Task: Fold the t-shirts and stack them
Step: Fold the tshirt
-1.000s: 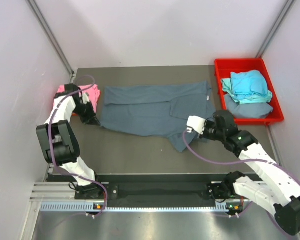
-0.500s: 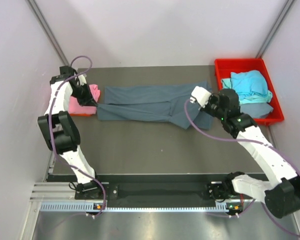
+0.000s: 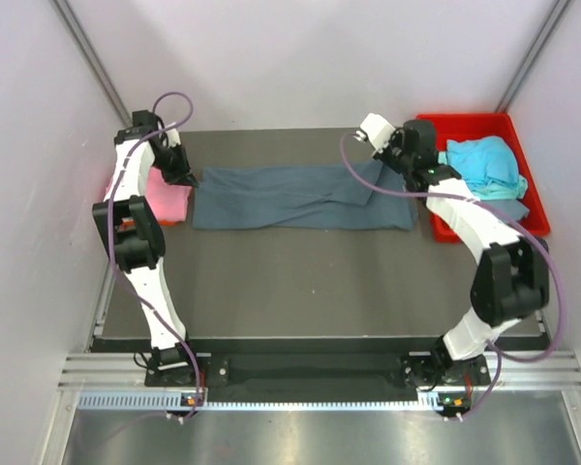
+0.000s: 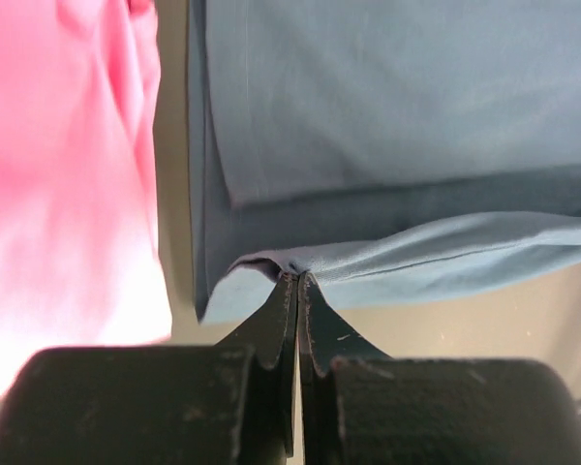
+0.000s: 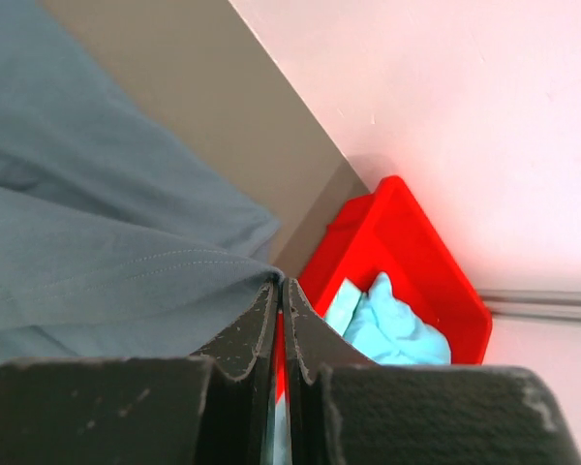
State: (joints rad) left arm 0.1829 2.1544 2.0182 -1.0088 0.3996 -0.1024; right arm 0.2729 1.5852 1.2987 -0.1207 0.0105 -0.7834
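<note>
A slate blue-grey t-shirt (image 3: 300, 199) lies folded into a long band across the far half of the table. My left gripper (image 3: 187, 177) is shut on its left corner; the left wrist view shows the fingertips (image 4: 297, 276) pinching a raised fold of the cloth (image 4: 397, 116). My right gripper (image 3: 397, 170) is shut on its right end, with the cloth edge (image 5: 126, 281) caught at the tips (image 5: 281, 284). A pink t-shirt (image 3: 165, 199) (image 4: 68, 174) lies folded at the table's left edge. A turquoise t-shirt (image 3: 479, 165) (image 5: 392, 329) lies crumpled in the bin on another blue-grey one (image 3: 504, 211).
The red plastic bin (image 3: 421, 131) (image 5: 407, 242) stands at the far right corner, just right of my right gripper. Pale walls enclose the table on three sides. Both arms reach far back, and purple cables loop above them.
Both grippers have swung from mid-table to the far edge, carrying the shirt's near edge over itself. The shirt went from a wide spread to a narrow band.
</note>
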